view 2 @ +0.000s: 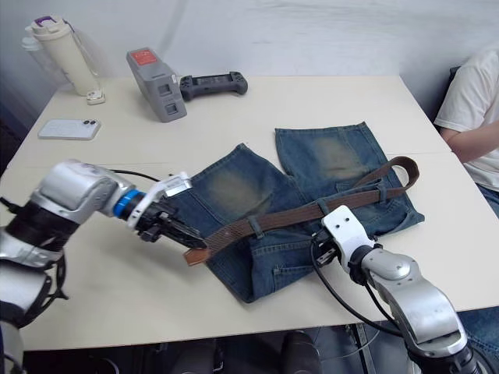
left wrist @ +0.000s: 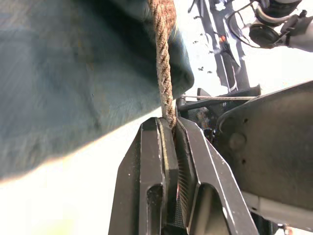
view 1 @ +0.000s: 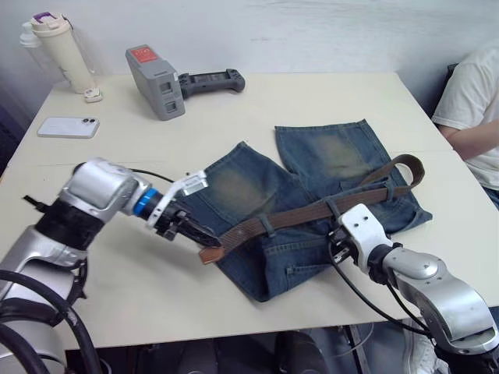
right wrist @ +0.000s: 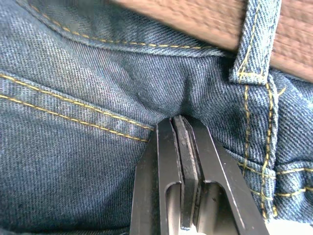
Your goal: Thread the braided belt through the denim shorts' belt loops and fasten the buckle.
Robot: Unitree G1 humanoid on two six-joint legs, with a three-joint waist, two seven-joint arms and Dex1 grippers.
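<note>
The denim shorts point(view 1: 327, 160) lie flat on the table, waistband toward me. The braided belt point(view 1: 312, 212) runs along the waistband under the belt loops point(view 1: 267, 225), point(view 1: 333, 207). Its far end curls up in a loop point(view 1: 409, 167) at the right; the buckle is hidden. My left gripper point(view 1: 204, 238) is shut on the belt's tan tip end point(view 1: 210, 253), just left of the shorts; the left wrist view shows the woven strap point(left wrist: 164, 58) clamped between the fingers. My right gripper point(right wrist: 178, 122) is shut on a fold of the denim waistband, just below a belt loop point(right wrist: 254, 44).
At the back left of the table stand a cream bottle point(view 1: 62, 51), a white phone point(view 1: 69, 127), a grey device point(view 1: 156, 82) and a black controller point(view 1: 210, 82). A person in a white shirt point(view 1: 475, 117) sits at the right edge. The table's front edge is close.
</note>
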